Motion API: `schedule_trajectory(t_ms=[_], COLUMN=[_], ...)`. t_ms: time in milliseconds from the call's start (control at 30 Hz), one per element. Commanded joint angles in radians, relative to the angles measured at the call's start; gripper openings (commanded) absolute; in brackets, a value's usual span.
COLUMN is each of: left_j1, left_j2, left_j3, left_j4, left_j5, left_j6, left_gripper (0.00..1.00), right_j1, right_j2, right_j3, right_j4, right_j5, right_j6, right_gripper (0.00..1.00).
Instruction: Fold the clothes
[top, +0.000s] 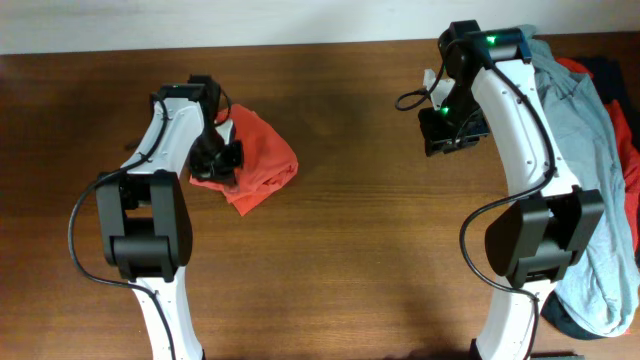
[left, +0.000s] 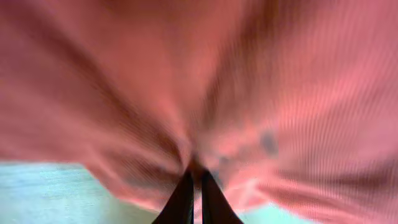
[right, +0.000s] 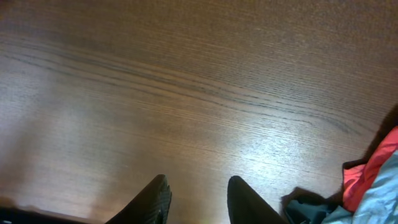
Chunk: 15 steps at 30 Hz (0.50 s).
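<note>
Left wrist view: left claw (left: 194, 182) is pinched shut on the orange-red shirt (left: 249, 81), which is bunched on the table (top: 360, 200) left of centre. Right claw (right: 196, 190) is held part open, empty, over the table. Other clothes (top: 590, 140) are heaped at the right edge.

You have two arms (top: 165, 130) (top: 515, 110), one orange-red shirt (top: 265, 160), one pile of grey-blue, red and navy clothes (top: 590, 130), one table (top: 360, 250).

A bunched garment (top: 262, 165) is laid on the desk's (top: 360, 250) left half, nearer the far edge; a heap of clothes (top: 598, 200) is piled along its right edge.
</note>
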Motion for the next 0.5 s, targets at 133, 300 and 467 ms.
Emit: schedule_trajectory(t_ms=[133,300,467], left_j1=[-0.012,-0.011,0.031], left_j2=[0.014,-0.011,-0.115], left_j3=[-0.006,0.034,0.068], left_j4=[-0.066,-0.100,0.027], left_j5=[0.055,0.033,-0.145], left_j6=[-0.011,0.068,-0.153], left_gripper=[0.00,0.00,0.35], right_j1=[0.002,0.002,0.002], right_j2=[-0.020,-0.020,-0.020], right_j3=[0.009,0.009,0.009], right_j4=[-0.006,-0.006,-0.006], right_j5=[0.002,0.002,0.002], right_j6=[0.007,0.007,0.006], right_gripper=[0.36,0.36,0.36])
